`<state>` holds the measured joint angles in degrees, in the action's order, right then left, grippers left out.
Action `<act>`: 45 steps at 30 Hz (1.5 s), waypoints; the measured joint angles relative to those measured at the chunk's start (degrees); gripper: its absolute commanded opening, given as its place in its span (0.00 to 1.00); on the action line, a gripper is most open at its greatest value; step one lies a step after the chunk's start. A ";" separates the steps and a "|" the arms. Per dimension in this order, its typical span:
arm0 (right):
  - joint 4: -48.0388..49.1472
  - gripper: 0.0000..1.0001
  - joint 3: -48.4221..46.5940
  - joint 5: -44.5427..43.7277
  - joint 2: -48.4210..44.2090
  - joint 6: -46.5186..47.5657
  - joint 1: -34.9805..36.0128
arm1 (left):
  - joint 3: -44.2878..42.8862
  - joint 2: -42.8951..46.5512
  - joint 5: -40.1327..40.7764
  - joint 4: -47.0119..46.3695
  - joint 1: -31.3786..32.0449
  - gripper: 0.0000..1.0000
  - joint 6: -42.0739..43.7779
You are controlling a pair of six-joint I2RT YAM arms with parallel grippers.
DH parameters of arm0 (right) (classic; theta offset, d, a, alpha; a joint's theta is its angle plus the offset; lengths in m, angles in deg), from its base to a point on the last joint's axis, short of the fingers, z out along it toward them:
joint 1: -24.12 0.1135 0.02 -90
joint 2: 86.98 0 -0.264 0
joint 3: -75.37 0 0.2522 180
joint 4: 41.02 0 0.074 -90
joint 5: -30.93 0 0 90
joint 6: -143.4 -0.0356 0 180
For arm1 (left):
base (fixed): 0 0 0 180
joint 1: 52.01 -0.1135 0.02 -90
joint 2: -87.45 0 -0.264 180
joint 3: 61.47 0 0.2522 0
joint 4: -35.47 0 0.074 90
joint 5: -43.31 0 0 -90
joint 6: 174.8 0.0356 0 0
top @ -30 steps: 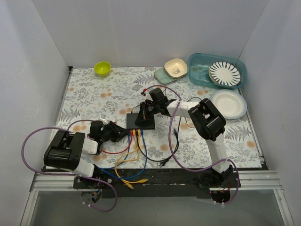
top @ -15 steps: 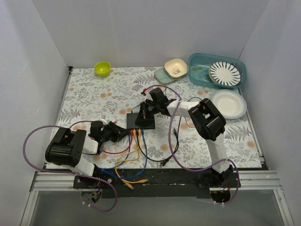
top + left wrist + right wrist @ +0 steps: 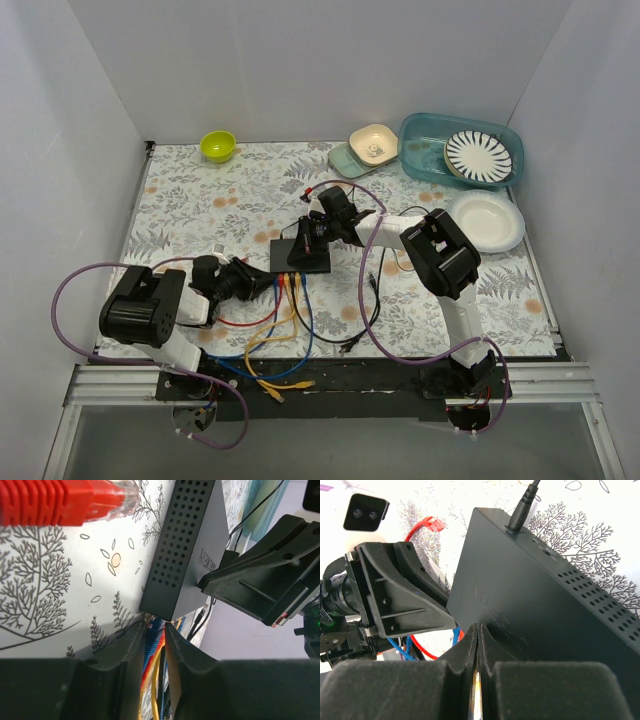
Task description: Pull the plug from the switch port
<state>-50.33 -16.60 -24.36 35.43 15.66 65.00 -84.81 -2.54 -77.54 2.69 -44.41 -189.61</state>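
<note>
The flat black switch (image 3: pixel 303 258) lies mid-table, with coloured cables plugged into its near edge. My left gripper (image 3: pixel 268 283) sits at that edge. In the left wrist view its jaws (image 3: pixel 156 630) are closed on a blue plug (image 3: pixel 154 634) right at the switch (image 3: pixel 195 555), with red and yellow cables running between the fingers below it. My right gripper (image 3: pixel 303 243) is shut and empty. Its fingertips (image 3: pixel 479 630) press down on the switch's top (image 3: pixel 545 605). A loose red plug (image 3: pixel 65 500) lies on the cloth beside the switch.
A black power cable (image 3: pixel 522 507) enters the switch's far edge. Red, blue, yellow and black cables trail to the near table edge (image 3: pixel 280 345). A green bowl (image 3: pixel 217 146), beige bowl (image 3: pixel 373 143), teal tub (image 3: pixel 416 160) and white plate (image 3: pixel 487 220) stand at the back and right.
The left arm's rear link has shifted slightly up and to the right. Both grippers and the switch stay where they were.
</note>
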 measured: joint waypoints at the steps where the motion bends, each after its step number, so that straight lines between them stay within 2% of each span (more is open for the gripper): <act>1: 0.00 0.07 0.00 0.00 0.00 -0.02 0.00 | -0.17 -0.24 0.00 0.07 0.00 0.17 0.00; 5: 0.00 0.07 0.00 0.00 0.02 -0.02 0.00 | -0.70 -1.05 -0.28 -0.11 -0.02 0.07 0.00; 6: 0.00 0.07 0.00 0.00 0.00 -0.02 0.00 | -0.72 -1.20 -0.44 -0.31 -0.04 0.00 0.02; 22: 0.00 0.07 -0.63 0.35 0.57 -0.04 0.00 | -0.72 -0.63 -1.57 0.42 -0.50 0.00 1.40; 36: -0.07 0.07 -2.27 1.14 1.95 -0.90 0.00 | 1.29 11.85 -0.85 14.93 -0.74 0.00 6.01; 45: -0.50 0.07 -1.92 0.11 1.22 0.52 0.28 | 0.44 8.33 -2.71 13.46 -1.22 0.00 6.23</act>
<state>-50.84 -18.53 -24.25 36.66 16.18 65.28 -84.37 5.78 -80.25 16.15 -45.64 -183.39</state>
